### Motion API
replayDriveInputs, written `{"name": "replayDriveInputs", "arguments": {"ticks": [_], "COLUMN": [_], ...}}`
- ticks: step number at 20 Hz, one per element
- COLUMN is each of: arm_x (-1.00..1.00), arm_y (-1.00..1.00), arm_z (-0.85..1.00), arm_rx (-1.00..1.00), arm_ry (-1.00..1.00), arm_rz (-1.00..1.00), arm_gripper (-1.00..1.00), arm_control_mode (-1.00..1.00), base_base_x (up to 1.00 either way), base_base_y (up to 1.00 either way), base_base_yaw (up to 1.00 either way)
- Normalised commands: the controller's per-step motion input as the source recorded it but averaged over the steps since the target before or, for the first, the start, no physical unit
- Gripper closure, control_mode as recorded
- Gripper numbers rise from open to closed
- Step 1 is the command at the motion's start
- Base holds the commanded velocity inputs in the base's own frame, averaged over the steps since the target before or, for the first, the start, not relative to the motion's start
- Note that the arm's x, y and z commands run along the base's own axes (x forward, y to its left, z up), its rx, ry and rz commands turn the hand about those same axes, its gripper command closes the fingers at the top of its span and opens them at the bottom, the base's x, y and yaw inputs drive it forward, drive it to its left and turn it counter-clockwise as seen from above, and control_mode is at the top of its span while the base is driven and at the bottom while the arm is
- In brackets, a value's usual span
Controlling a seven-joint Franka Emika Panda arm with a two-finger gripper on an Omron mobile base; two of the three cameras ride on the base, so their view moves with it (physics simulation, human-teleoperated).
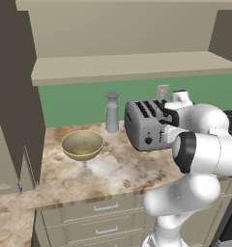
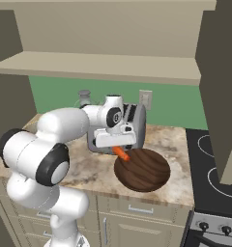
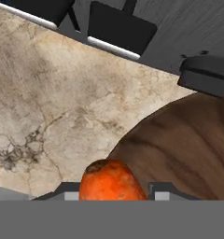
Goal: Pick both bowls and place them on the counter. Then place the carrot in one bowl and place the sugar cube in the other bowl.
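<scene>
Arm (image 2: 60, 126): glossy white rounded link shells, black bands at the joints, bulbous elbow, round dark cap on the wrist, white boxy hand housing.

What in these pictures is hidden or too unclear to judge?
- Bright orange carrot: its upper end is hidden by the gripper in the right base view; the hand view cuts it off.
- Dark brown wooden bowl: the hand view's edge cuts it off.
- Tiny tan sugar cube: too small for detail, left base view.
</scene>
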Motion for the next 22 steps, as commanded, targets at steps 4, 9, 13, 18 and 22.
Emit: {"name": "replayDriveInputs", "arguments": {"ticks": [4,9,13,18,22], "arm_x": [0.00,-0.11,-0.04,-0.05,0.06], "arm_y": [-0.71,-0.63,-0.33,-0.22,-0.04], "arm_z": [0.08,-0.13,-0.30,-0.41,-0.35], "arm_rx": [0.02,0.09,0.09,0.13,0.10], "arm_ry": [0.07,0.00,-0.06,-0.20,-0.28], "arm_rz": [0.00,-0.01,-0.02,-0.03,-0.02], "arm_gripper": [1.00,1.00,1.00,1.00,1.00], "arm_control_mode": [-1.00,-1.00,-1.00,-1.00,-1.00], "base_base_x": [0.00,0.00,0.00,0.00,0.00], "base_base_y": [0.00,0.00,0.00,0.00,0.00], "base_base_yaw": [0.00,0.00,0.00,0.00,0.00]}}
